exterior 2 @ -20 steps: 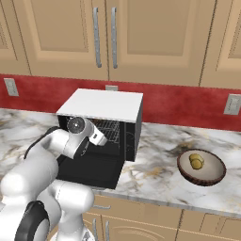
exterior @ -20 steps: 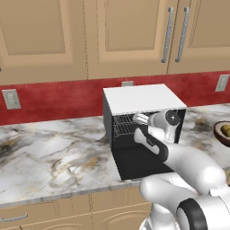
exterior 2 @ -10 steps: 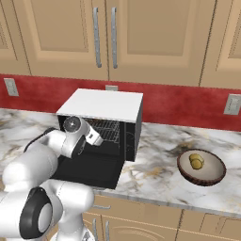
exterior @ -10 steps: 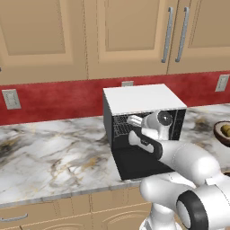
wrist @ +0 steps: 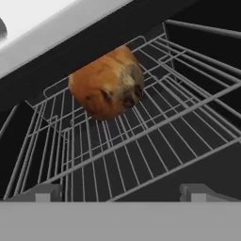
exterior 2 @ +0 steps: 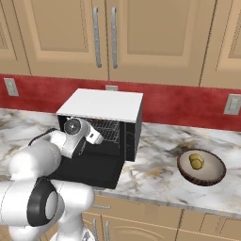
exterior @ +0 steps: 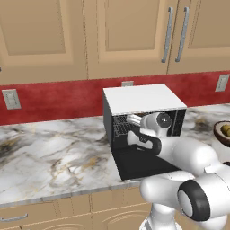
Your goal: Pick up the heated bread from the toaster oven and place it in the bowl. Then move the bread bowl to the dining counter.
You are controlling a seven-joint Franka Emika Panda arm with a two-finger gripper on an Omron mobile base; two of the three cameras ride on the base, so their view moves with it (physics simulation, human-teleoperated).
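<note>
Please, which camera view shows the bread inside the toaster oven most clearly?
The hand view: the bread lies large and mostly unobstructed on the wire rack. In both base views the robot's arm stands before the toaster oven, and I cannot make out the bread there.

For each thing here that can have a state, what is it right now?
Toaster oven: door down, open.
Bread: on the wire rack, not gripped.
Claw: open, empty, short of the bread.
Bowl: upright on the counter, something yellowish inside.
Cabinet doors: shut.

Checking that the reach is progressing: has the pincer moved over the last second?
Yes. The pincer has shifted a little to the left, still outside the toaster oven, in front of its opening.
</note>
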